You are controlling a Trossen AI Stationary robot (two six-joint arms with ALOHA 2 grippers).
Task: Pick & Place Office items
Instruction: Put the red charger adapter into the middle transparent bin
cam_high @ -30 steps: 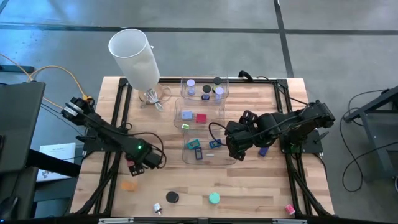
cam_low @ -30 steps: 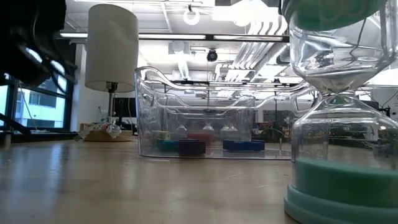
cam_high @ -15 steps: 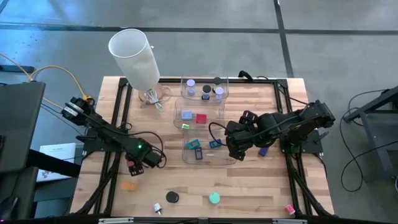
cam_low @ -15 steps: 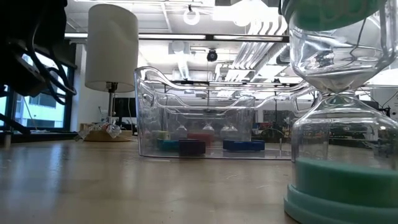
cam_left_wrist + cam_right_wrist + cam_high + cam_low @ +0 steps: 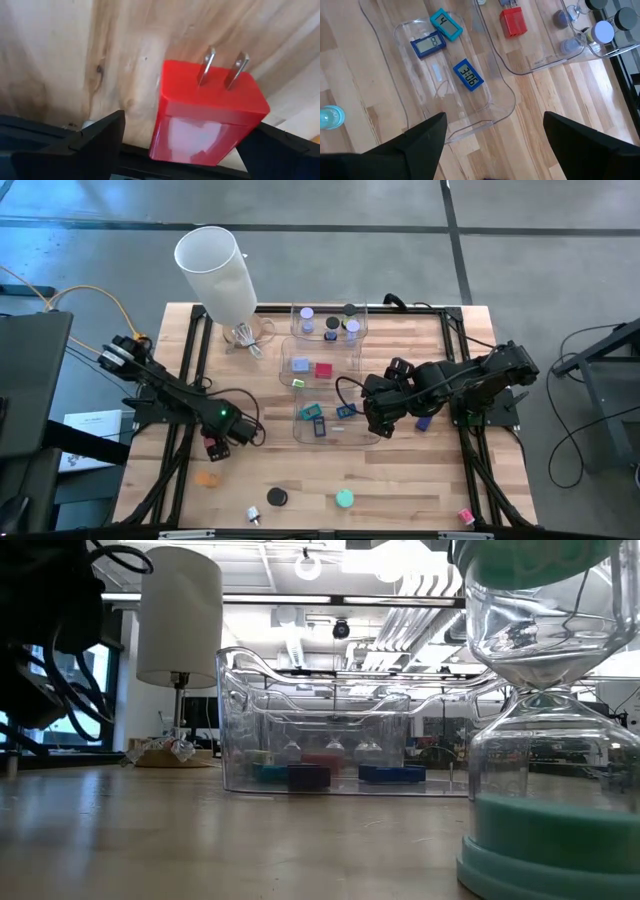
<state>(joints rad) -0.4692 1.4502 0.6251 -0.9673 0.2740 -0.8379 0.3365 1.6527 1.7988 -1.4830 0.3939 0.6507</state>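
A red plug block (image 5: 207, 117) with two metal prongs lies on its side on the wood, near the table's left edge (image 5: 211, 448). My left gripper (image 5: 186, 124) is open and points steeply down over it, one finger on each side; I see no touch. My right gripper (image 5: 492, 150) hangs open above the near clear bin (image 5: 470, 107), which holds blue and teal clock pieces (image 5: 468, 75). Loose on the near table lie an orange disc (image 5: 207, 477), a black disc (image 5: 277, 497), a teal hourglass (image 5: 345, 499) and a pink block (image 5: 466, 517).
Three clear bins stand in a row from the far edge toward the middle (image 5: 328, 323), (image 5: 320, 365), (image 5: 335, 418), each with small pieces inside. A tall white cylinder (image 5: 215, 270) stands at the far left corner. The hourglass (image 5: 545, 740) fills the low view's right side.
My left gripper has gone down toward the red plug block, still open. The right arm has kept still, and nothing on the table has moved.
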